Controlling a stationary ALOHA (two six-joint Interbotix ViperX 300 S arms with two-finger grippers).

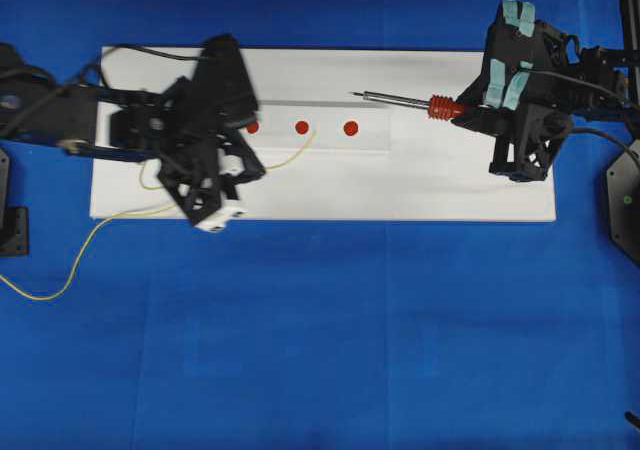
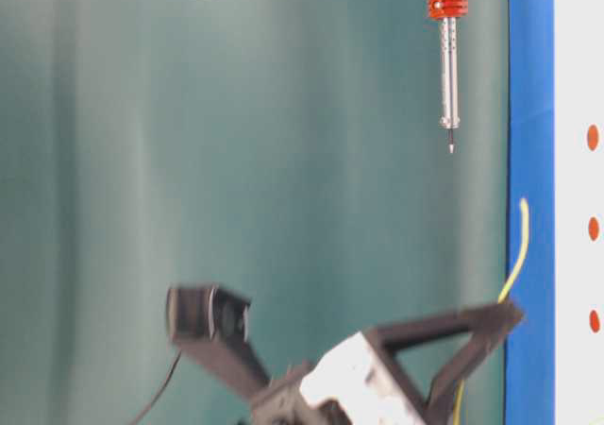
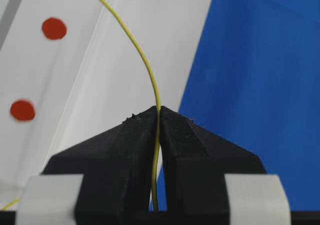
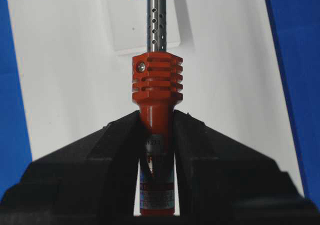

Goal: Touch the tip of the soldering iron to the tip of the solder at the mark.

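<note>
Left gripper (image 3: 159, 116): jaws clenched on the solder (image 3: 145, 65), the yellow wire pinched between the two black fingertips and rising out of them in a gentle curve to its free cut end. In the overhead view that end lies over the white board (image 1: 420, 185), just below and between the first and second of three red marks (image 1: 302, 127); the rest of the wire trails back under the left arm and off the board onto the blue table cover (image 1: 320, 350). Left arm is motion-blurred overhead, so exact fingertip placement there is uncertain.

Right gripper (image 4: 157, 122): jaws closed around the red-orange handle of the soldering iron (image 4: 156, 85), just behind the ribbed collar. The perforated silver shaft points away from the gripper toward the board's middle. Overhead, the iron (image 1: 405, 99) lies roughly level, its dark tip just above and to the right of the rightmost mark, well apart from the solder end. Table-level view shows both tips off the board surface.
</note>
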